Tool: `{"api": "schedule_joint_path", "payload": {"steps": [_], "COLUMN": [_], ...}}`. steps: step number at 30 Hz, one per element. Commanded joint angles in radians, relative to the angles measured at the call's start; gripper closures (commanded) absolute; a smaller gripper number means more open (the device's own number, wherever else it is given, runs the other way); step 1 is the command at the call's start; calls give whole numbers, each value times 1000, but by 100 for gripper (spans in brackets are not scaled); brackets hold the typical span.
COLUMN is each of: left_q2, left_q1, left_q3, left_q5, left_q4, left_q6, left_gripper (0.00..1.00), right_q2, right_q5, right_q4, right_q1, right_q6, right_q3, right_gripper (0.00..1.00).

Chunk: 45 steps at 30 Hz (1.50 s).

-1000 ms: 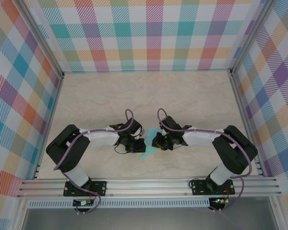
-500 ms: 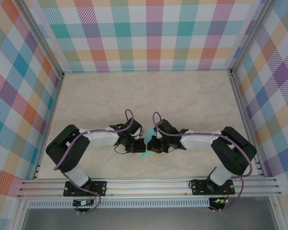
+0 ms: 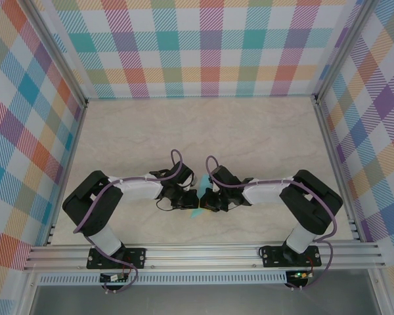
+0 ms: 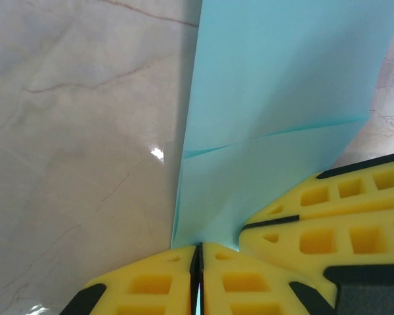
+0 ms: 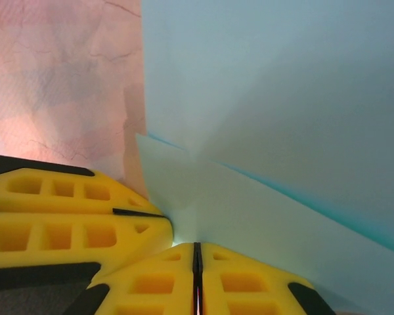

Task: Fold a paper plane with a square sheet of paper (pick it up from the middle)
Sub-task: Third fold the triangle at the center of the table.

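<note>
Paper plane sits clamped in left gripper and right gripper, fingertips adjacent.

- The sheet of paper is thin, plain turquoise and unmarked, partly folded into layered flaps.
- From above, a small sliver of it peeks out low in the middle of the frame, over the pale tabletop.
- In the left wrist view it rises from bottom centre to upper right, with a crease running across it. Its lower edge is pinched in the closed left fingers.
- In the right wrist view it covers the right side, one flap overlapping another. Its edge is nipped by the closed right fingers.
</note>
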Motion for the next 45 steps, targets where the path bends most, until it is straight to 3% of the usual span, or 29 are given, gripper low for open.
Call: {"api": "schedule_joint_path", "payload": {"steps": [1,11,16,26,34,45], "left_q2": [45,50,55,62,66,65], "left_q1": [0,0,0,0,0,0], "left_q3": [-26,-22,-21,-22,-22,-22], "left_q5": [-78,-79,-84,-83,-80,-81], "left_q4": [-74,-77,-79,-79,-76,-82], "left_q6": [19,20,23,27,32,33], "left_gripper": [89,89,90,90,91,91], "right_q2": [21,-11,19,-127,-57,-156], "right_q5": [58,101,65,115,81,109], "right_q4": [-60,-44,59,1,124,27], "right_q1": [11,10,9,-44,-59,-70], "right_q6": [17,56,112,69,103,50], "right_q3": [-12,-62,-114,-70,-172,-109], "right_gripper": [90,89,91,90,89,88]}}
